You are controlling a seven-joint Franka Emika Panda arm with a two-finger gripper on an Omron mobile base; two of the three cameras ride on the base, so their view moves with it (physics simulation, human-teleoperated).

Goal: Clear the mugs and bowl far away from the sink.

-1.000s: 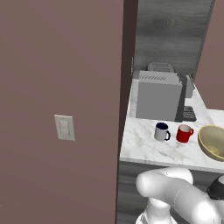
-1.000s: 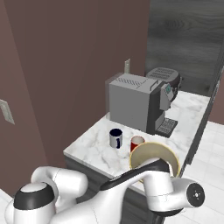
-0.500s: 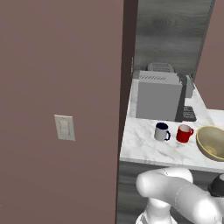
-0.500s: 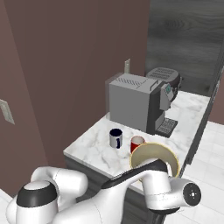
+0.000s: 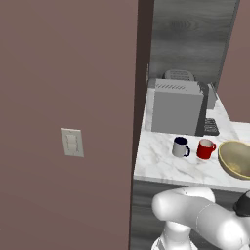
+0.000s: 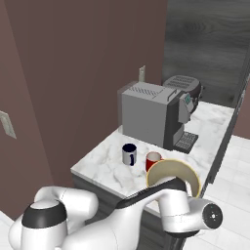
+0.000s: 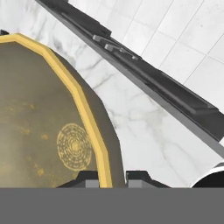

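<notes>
The bowl [image 7: 52, 131], wide, shallow and tan-yellow, sits at the near end of a white marble counter [image 5: 161, 163], close to the counter's front edge. Its inside is bare apart from a faint ring pattern at the bottom, as the hand view shows; nothing lies in it. In that same view the gripper [image 7: 112, 177] straddles the bowl's yellow rim, one dark fingertip [image 7: 87, 176] inside the rim and the other outside, clenched onto the rim. In the right base view the robot's wrist covers the lower part of the bowl, whose rim rises behind it.

Just beyond the bowl stand the two mugs, upright and near each other but apart. The red mug [image 6: 153, 160] is the one nearer the bowl; its white inside looks empty. The white-grey mug [image 6: 129, 154], with dark navy inside and handle, stands on the far side of the red one from the bowl; whether anything is in it cannot be told.

Behind the mugs on the same counter sits a grey coffee machine [image 6: 151, 112]. A brown wall [image 5: 63, 97] beside the counter carries a light switch plate [image 5: 72, 142].
</notes>
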